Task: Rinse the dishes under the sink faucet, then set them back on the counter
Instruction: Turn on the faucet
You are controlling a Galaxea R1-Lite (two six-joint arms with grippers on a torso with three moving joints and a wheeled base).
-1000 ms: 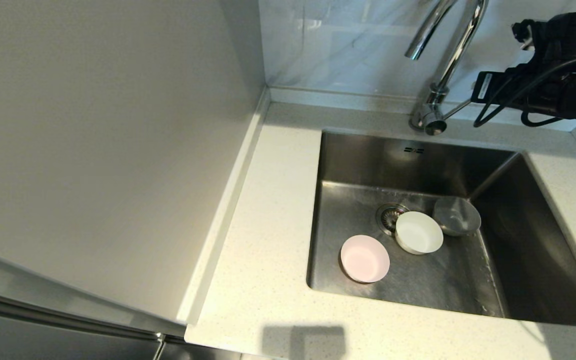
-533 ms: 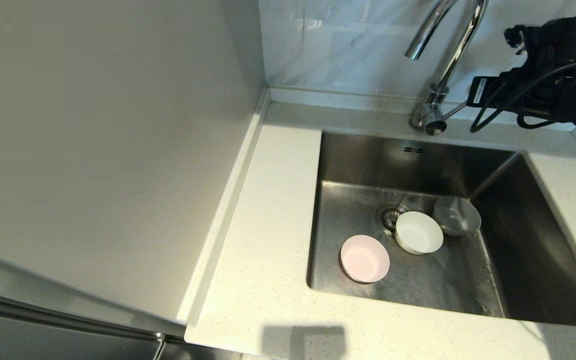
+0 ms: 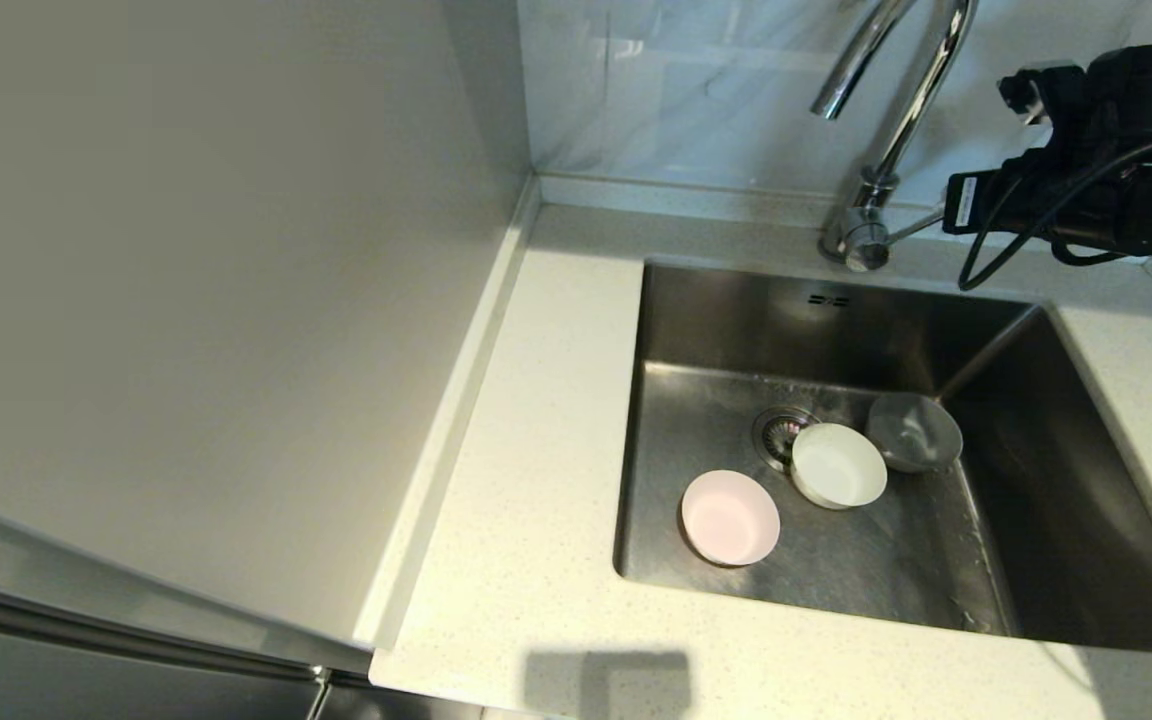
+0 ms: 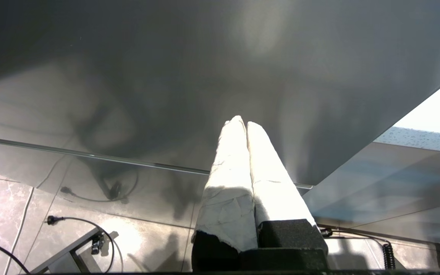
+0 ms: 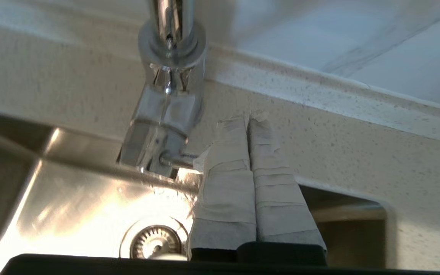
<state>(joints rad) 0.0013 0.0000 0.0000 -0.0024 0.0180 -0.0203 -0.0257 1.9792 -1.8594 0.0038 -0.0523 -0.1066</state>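
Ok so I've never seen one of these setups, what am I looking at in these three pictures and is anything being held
It is a two-armed robot at a kitchen sink. One picture looks down from its head; the other two come from cameras on its wrists. In the basin lie three bowls: pink, white and grey. The right tool, fingers pressed together, sits at the faucet base beside its thin lever. The left tool, also shut, is parked facing a plain grey panel. Neither holds anything.
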